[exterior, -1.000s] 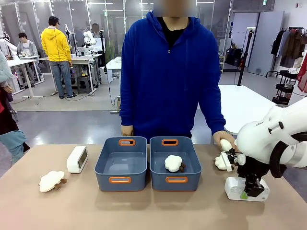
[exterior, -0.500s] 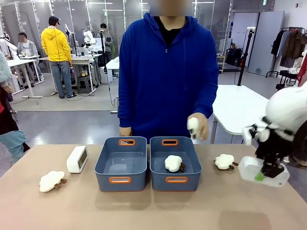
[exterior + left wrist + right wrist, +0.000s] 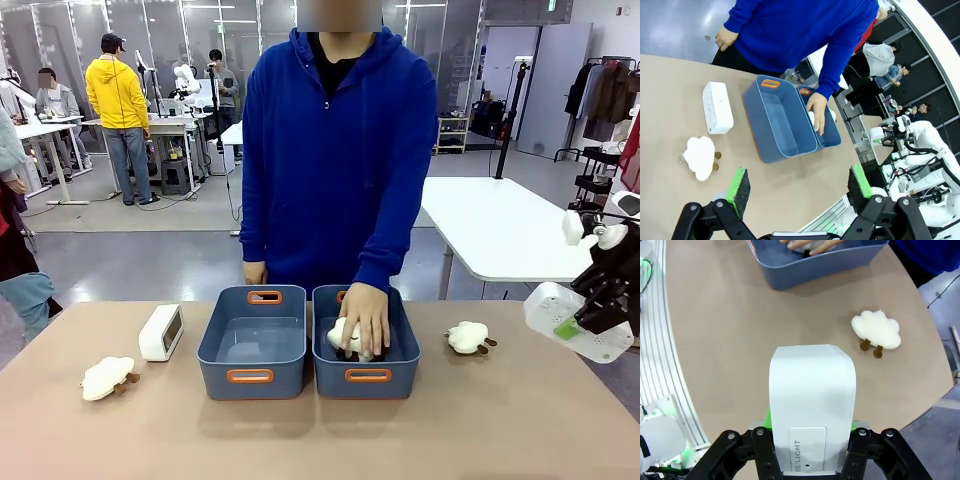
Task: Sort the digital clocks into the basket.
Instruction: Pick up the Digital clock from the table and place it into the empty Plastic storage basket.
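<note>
Two things could go sideways here, I reckon. The right gripper (image 3: 585,318) is clamped on the held digital clock (image 3: 812,390) at the far right edge of the front view, up off the table and tilted. It looks pinched around its middle, but a quick swing could let it pivot or slip out. Also, the person's hand (image 3: 365,318) is down inside the right-hand basket (image 3: 400,378), mid-frame, and I'd guess that's on the way to the left-hand basket (image 3: 215,375). A low carry across could bump it, or the clock could end up in the wrong bin. The second digital clock (image 3: 161,332) stands on the table at the left of the frame, near the left-hand basket but not touching it. The left gripper (image 3: 799,184) is spread wide with nothing in it. Contents-wise, the left-hand basket is empty, while the right-hand one has a white plush toy (image 3: 340,335) under the hand. A left plush (image 3: 108,377) and a right plush (image 3: 468,337) lie out on the table.
</note>
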`<act>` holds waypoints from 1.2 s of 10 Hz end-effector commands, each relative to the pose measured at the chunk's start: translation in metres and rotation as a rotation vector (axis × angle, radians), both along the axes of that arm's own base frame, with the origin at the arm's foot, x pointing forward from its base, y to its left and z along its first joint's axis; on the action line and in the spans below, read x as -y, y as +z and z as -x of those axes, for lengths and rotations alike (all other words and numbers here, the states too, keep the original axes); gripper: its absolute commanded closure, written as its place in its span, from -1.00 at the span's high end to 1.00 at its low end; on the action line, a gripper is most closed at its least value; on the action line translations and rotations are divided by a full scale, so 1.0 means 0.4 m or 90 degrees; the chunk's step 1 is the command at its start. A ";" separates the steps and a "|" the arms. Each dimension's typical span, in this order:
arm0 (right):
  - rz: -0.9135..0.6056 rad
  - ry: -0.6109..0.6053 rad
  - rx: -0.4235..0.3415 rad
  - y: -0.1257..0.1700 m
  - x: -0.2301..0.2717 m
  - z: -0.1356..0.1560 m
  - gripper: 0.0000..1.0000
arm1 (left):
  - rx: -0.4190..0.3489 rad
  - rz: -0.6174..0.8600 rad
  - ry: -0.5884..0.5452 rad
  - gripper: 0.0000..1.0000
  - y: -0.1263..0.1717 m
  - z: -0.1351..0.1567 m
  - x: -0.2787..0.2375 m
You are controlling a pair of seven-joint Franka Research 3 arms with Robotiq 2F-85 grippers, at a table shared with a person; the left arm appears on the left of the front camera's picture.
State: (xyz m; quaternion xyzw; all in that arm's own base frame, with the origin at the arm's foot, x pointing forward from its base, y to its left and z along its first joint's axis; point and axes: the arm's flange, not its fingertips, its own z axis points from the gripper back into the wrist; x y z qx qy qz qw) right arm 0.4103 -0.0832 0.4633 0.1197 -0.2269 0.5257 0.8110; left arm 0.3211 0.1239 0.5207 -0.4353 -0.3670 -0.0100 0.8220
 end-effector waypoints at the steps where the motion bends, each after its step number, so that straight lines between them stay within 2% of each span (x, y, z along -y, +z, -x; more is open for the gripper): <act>1: 0.018 0.014 -0.006 -0.006 -0.010 -0.003 -1.00 | 0.020 0.006 -0.008 1.00 -0.001 -0.007 -0.003; 6: 0.018 0.014 -0.006 -0.006 -0.010 -0.003 -1.00 | 0.020 0.006 -0.008 1.00 -0.001 -0.007 -0.003; 7: 0.007 0.008 -0.006 -0.008 -0.011 -0.003 0.01 | 0.020 0.006 -0.008 1.00 -0.001 -0.007 -0.003; 9: 0.085 0.061 0.007 0.101 -0.174 0.009 0.01 | 0.020 0.006 -0.008 1.00 -0.001 -0.007 -0.003; 12: 0.168 0.107 -0.001 0.194 -0.462 -0.019 0.01 | 0.020 0.006 -0.008 1.00 -0.001 -0.007 -0.003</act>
